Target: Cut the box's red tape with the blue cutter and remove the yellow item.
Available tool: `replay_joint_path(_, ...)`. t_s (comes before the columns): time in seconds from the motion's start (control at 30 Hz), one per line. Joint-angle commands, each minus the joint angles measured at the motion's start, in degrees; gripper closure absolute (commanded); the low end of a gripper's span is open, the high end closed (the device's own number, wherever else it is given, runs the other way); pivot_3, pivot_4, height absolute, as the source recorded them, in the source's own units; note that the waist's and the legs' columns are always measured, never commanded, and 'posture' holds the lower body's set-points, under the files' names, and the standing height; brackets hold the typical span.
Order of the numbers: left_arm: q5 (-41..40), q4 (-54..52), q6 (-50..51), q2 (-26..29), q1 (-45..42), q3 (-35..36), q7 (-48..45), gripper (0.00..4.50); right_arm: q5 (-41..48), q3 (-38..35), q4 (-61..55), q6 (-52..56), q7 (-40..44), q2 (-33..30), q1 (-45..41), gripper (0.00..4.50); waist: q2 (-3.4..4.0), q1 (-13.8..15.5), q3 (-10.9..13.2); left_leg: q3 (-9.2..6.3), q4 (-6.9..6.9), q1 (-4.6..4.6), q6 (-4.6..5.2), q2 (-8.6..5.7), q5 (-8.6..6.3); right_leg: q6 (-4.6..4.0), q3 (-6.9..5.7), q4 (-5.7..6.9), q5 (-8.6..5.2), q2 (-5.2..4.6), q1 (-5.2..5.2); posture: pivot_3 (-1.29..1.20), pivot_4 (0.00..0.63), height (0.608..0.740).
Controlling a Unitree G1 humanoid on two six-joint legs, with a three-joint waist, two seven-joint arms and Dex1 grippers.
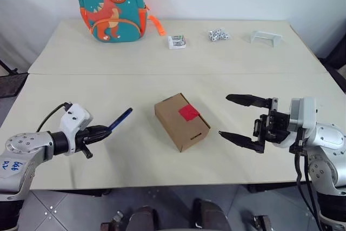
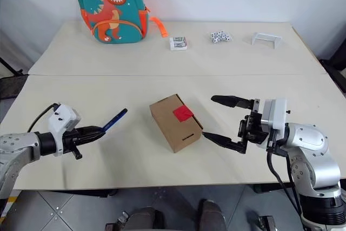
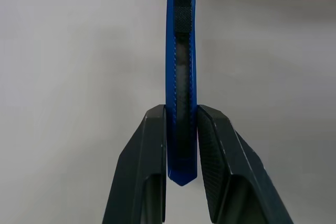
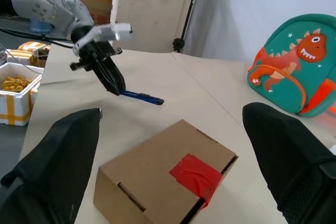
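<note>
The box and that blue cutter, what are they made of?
The box looks like plain brown cardboard: matte, with folded flap edges and slots, and a glossy red tape patch stuck on top. The blue cutter, pinched in the left gripper, seems to be smooth, slightly shiny hard plastic with a ridged dark slider along its middle; whether any part of it is metal I can't tell.

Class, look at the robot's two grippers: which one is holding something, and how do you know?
The left gripper: its fingers are shut on the blue cutter. The right gripper has its fingers spread wide, empty, beside the box.
</note>
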Motion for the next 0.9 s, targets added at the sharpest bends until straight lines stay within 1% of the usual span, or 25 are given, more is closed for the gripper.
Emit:
replay_joint_path(0.03,-0.3,-1.3,-5.7,1.9,-0.8,-0.4,-5.6,3.62,0.3,-1.0,-1.5,-1.4,-0.3,0.2,1.2,0.0,0.0,0.0,0.0,0.1,0.0,0.0,0.0,0.0,0.0,0.0,-0.02,0.01,0.0,0.0,0.0,0.0,0.15,0.74)
replay_joint_path(0.07,-0.6,-1.0,-6.6,1.8,-1.5,-0.7,-6.8,3.62,0.3,-1.0,-1.6,-1.4,-0.4,0.1,1.4,0.0,0.0,0.0,0.0,0.22,-0.01,0.0,0.0,0.0,0.0,0.0,-0.03,0.02,0.0,0.0,0.0,0.0,0.15,0.74)
replay_joint_path(0.1,-0.8,-0.9,-9.0,2.3,-2.2,-1.9,-10.1,3.62,0.5,-1.1,-1.8,-1.2,-0.5,0.0,1.6,0.0,0.01,0.1,0.0,0.23,-0.01,0.0,0.0,0.0,0.0,0.0,-0.03,0.02,0.0,0.0,0.0,0.0,0.15,0.74)
replay_joint_path(0.2,2.2,-0.7,-17.9,5.5,-7.2,-11.0,-23.2,3.62,0.7,-1.9,-2.4,-0.2,0.6,-2.1,3.2,0.0,0.01,0.2,0.0,0.28,0.01,0.0,0.0,0.0,0.0,0.0,-0.03,-0.02,0.0,0.0,0.01,0.0,0.15,0.74)
replay_joint_path(0.3,4.6,-0.9,-19.3,6.5,-12.4,-18.3,-28.6,3.62,1.1,-3.2,-3.3,1.2,0.8,-4.5,4.8,0.0,0.04,0.2,0.0,0.37,0.0,0.0,0.0,-0.03,0.0,0.0,-0.02,-0.09,0.0,0.0,0.01,0.0,0.15,0.74)
replay_joint_path(0.37,5.9,-3.1,-16.8,5.8,-16.3,-23.4,-30.2,3.62,1.2,-4.9,-4.7,3.1,-0.3,-6.5,7.4,0.0,0.04,0.2,0.0,0.39,-0.02,-0.01,0.0,-0.03,0.0,0.0,-0.02,-0.1,0.0,0.02,0.0,0.0,0.15,0.74)
replay_joint_path(0.43,9.1,-5.2,-12.5,4.1,-20.5,-28.8,-28.7,3.62,1.7,-7.0,-6.8,4.6,-1.3,-7.8,10.5,0.0,0.04,0.3,0.0,0.39,-0.02,-0.02,0.0,-0.03,0.0,0.0,-0.02,-0.08,0.0,0.03,-0.02,0.0,0.15,0.74)
replay_joint_path(0.53,14.6,-8.0,-2.4,0.2,-26.3,-37.4,-24.6,3.62,1.6,-10.6,-11.0,7.5,-4.2,-8.7,17.2,0.0,0.02,1.2,0.0,0.38,0.03,-0.05,0.02,-0.04,0.01,0.02,0.0,-0.14,0.01,0.03,0.01,0.0,0.15,0.74)
replay_joint_path(0.6,17.5,-9.1,0.8,-2.4,-28.3,-41.0,-21.8,3.62,1.7,-12.8,-13.6,8.8,-5.3,-8.7,21.5,0.0,0.0,1.5,0.0,0.38,0.07,-0.04,0.03,-0.05,0.01,0.02,0.03,-0.17,0.01,0.04,0.05,0.0,0.15,0.74)
replay_joint_path(0.63,19.0,-8.7,3.1,-4.8,-29.4,-42.4,-19.3,3.62,0.7,-13.8,-14.7,8.8,-5.2,-8.7,24.5,0.0,0.0,1.6,0.0,0.39,0.07,-0.04,0.04,-0.05,0.01,0.01,0.05,-0.2,0.01,0.06,0.05,0.0,0.15,0.74)
replay_joint_path(0.7,21.2,-8.5,8.1,-9.3,-30.7,-44.1,-13.9,3.62,-0.9,-15.7,-16.7,8.6,-5.2,-8.4,29.8,0.0,-0.03,1.8,0.1,0.38,0.08,-0.05,0.06,-0.05,0.01,0.02,0.07,-0.23,0.01,0.06,0.07,0.0,0.15,0.74)
replay_joint_path(0.73,21.5,-9.0,10.5,-10.7,-30.9,-44.5,-12.5,3.62,-1.3,-16.6,-17.6,8.7,-5.5,-8.3,31.8,0.0,-0.06,1.8,0.1,0.37,0.09,-0.05,0.08,-0.05,0.02,0.02,0.07,-0.24,0.01,0.06,0.09,0.0,0.15,0.74)
replay_joint_path(0.9,20.8,-13.2,20.3,-15.0,-30.4,-45.9,-7.5,3.62,-2.6,-19.3,-20.7,10.5,-7.7,-8.5,37.1,0.0,-0.07,1.6,0.1,0.38,0.15,0.03,0.12,-0.05,0.01,0.02,0.17,-0.21,0.01,0.06,0.14,0.0,0.15,0.74)
